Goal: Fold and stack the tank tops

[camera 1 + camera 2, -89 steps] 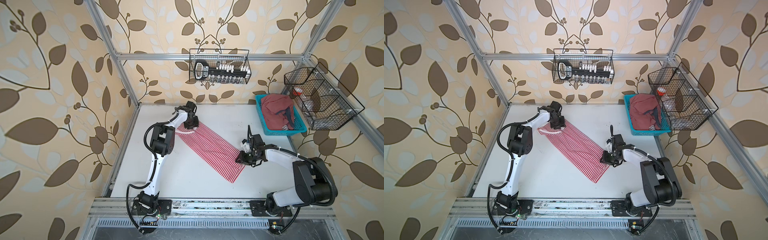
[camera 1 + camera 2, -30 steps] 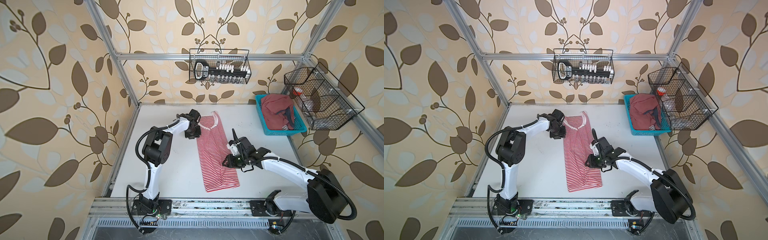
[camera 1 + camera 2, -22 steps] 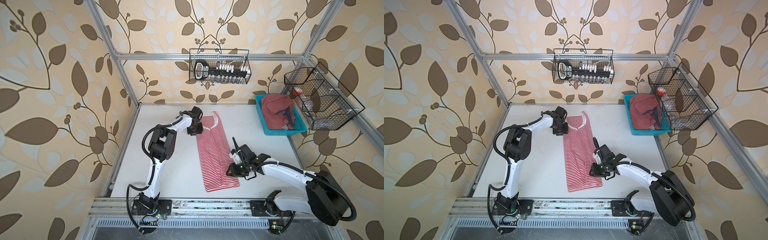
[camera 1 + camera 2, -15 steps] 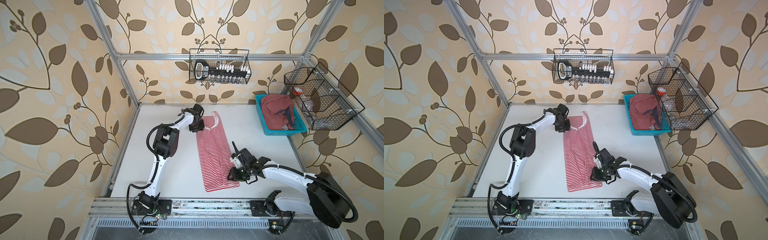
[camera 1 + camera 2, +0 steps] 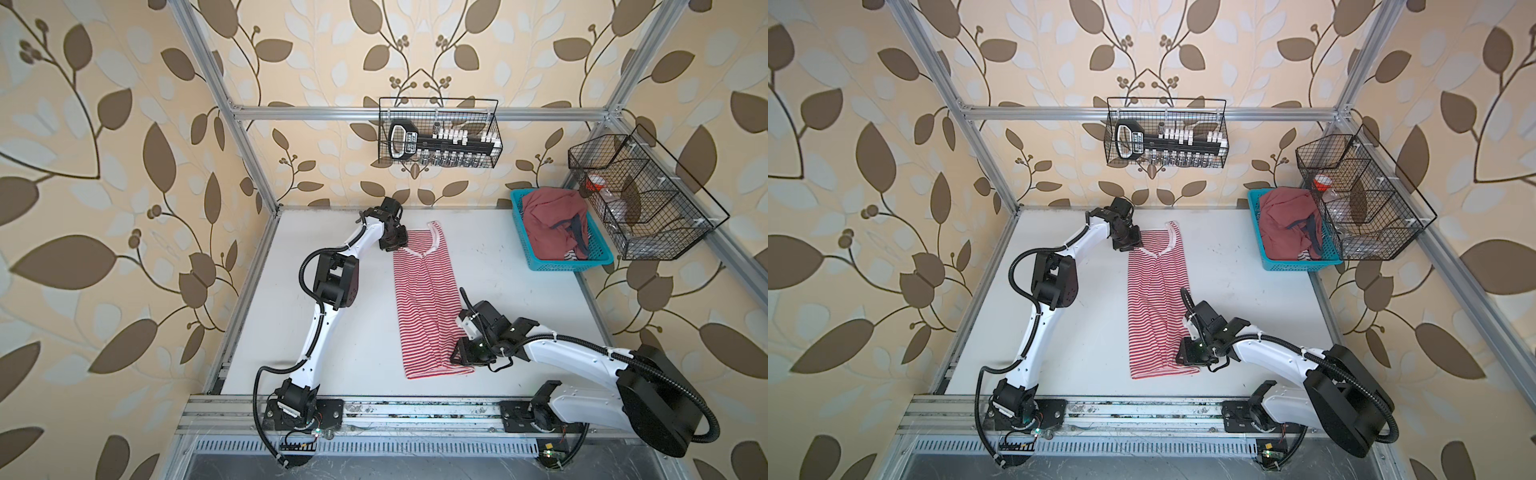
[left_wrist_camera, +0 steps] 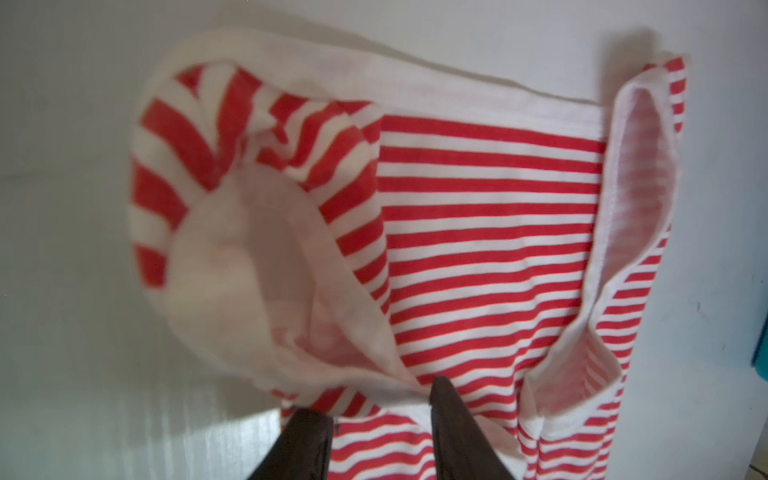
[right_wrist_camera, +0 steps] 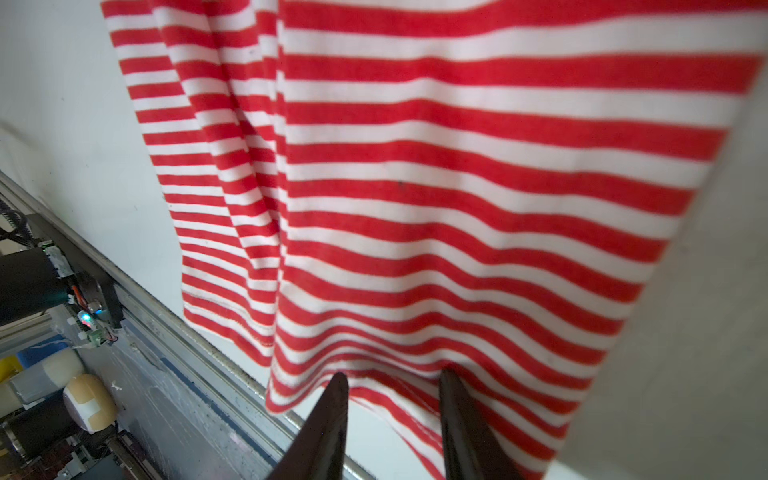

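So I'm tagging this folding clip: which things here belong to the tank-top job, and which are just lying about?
Job:
- striped tank top, spread on the table
- dusty red tank top, bunched in the blue basket

Lying about:
- back-wall wire basket with its tool set
- side wire basket

Bright, even light in both top views; the striped tank top (image 6: 232, 266) blurs close up.

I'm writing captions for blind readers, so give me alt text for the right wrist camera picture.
A red-and-white striped tank top lies wrinkled on a white table. The right gripper, its two dark fingers apart, points at the hem.
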Tool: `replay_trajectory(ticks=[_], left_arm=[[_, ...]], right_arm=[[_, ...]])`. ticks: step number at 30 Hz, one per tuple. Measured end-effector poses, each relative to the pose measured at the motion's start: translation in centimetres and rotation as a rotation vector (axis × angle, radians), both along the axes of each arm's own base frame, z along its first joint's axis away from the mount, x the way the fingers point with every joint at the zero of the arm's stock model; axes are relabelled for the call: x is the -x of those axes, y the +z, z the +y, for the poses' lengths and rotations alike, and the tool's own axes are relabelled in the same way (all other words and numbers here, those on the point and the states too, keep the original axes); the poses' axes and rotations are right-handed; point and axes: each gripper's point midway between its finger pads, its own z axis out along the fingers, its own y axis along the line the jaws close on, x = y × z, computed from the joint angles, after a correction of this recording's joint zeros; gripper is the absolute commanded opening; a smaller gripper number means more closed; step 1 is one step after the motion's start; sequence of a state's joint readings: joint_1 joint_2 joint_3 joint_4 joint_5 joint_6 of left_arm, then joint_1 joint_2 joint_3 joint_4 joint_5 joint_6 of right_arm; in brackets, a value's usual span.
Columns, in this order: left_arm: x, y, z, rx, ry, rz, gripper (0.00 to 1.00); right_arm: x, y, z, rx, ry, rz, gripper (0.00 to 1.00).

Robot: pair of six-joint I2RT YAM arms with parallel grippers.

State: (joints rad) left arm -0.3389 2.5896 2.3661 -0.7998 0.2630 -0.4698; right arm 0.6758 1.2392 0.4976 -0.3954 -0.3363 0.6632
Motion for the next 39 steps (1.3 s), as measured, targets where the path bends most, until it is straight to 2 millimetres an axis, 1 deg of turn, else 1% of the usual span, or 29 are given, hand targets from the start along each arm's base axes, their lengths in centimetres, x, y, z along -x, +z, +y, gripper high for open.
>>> replay_trajectory(ticks=[3,7,9,10,12,14,15,17,18,19,20,21,22,23,24,25,26,27,28,29,31,34,37,39], left_arm=[[-0.3,0.3,0.1,0.016,-0.001,-0.008,0.44],[-0.9,0.7,0.9,0.027,0.006,-0.017,0.47],[-0.9,1.2,0.9,0.028,-0.002,-0.029,0.48],[-1.0,1.8,1.1,0.029,-0.002,-0.038,0.48],[-1.0,3.8,1.5,0.034,-0.003,-0.065,0.48],[-0.6,7.1,1.9,0.040,-0.004,-0.107,0.49],[0.0,9.1,2.1,0.044,-0.006,-0.129,0.50],[2.2,13.2,2.8,0.051,-0.005,-0.169,0.50],[3.8,15.2,3.2,0.056,-0.004,-0.192,0.50],[5.9,17.2,3.8,0.064,0.000,-0.212,0.51],[7.7,18.5,4.2,0.071,0.006,-0.225,0.51],[10.1,19.8,4.7,0.078,0.010,-0.238,0.51],[12.5,20.6,5.2,0.086,0.019,-0.244,0.51],[14.4,20.9,5.4,0.093,0.024,-0.246,0.51],[16.5,20.9,5.5,0.100,0.025,-0.241,0.51],[18.6,20.4,5.3,0.106,0.018,-0.232,0.52],[20.5,19.5,4.9,0.108,0.006,-0.209,0.52],[22.5,18.1,4.3,0.105,-0.014,-0.176,0.52],[24.7,16.3,3.5,0.099,-0.040,-0.130,0.52],[26.3,14.8,3.2,0.088,-0.057,-0.093,0.51],[29.8,11.3,2.4,0.055,-0.097,0.003,0.52],[33.6,7.5,2.3,0.007,-0.123,0.110,0.52],[36.3,4.8,2.4,-0.020,-0.124,0.177,0.53],[37.7,3.4,2.3,-0.029,-0.126,0.207,0.54]], right_arm=[[-0.1,0.1,0.7,-0.021,-0.004,-0.004,0.38],[0.3,0.1,1.9,-0.042,0.012,-0.001,0.38],[0.4,0.3,2.5,-0.052,0.021,-0.001,0.38],[0.5,0.5,2.7,-0.058,0.026,-0.002,0.38],[0.5,0.8,3.2,-0.066,0.034,-0.008,0.39],[0.3,1.5,3.6,-0.078,0.040,-0.024,0.40],[0.1,2.2,3.7,-0.087,0.041,-0.038,0.40],[-0.3,3.6,3.8,-0.101,0.037,-0.075,0.42],[-0.5,4.4,3.8,-0.105,0.033,-0.098,0.42],[-0.8,5.1,3.6,-0.107,0.029,-0.121,0.43],[-0.9,5.6,3.4,-0.104,0.024,-0.140,0.44],[-1.0,6.0,3.1,-0.098,0.020,-0.155,0.44],[-0.9,6.1,2.6,-0.085,0.014,-0.163,0.44],[-0.8,6.0,2.2,-0.072,0.009,-0.162,0.44],[-0.8,5.9,1.7,-0.056,0.000,-0.161,0.45],[-0.8,5.6,1.2,-0.043,-0.008,-0.159,0.45],[-0.7,5.3,0.6,-0.030,-0.018,-0.154,0.45],[-0.6,4.7,0.0,-0.014,-0.028,-0.143,0.45],[-0.3,4.2,-0.6,0.005,-0.035,-0.131,0.45],[-0.1,3.7,-1.1,0.020,-0.041,-0.121,0.45],[0.3,2.9,-1.9,0.050,-0.046,-0.101,0.46],[0.3,2.4,-2.6,0.066,-0.054,-0.092,0.45],[0.4,1.8,-3.0,0.073,-0.060,-0.087,0.44],[0.6,1.2,-3.1,0.079,-0.059,-0.080,0.43]])
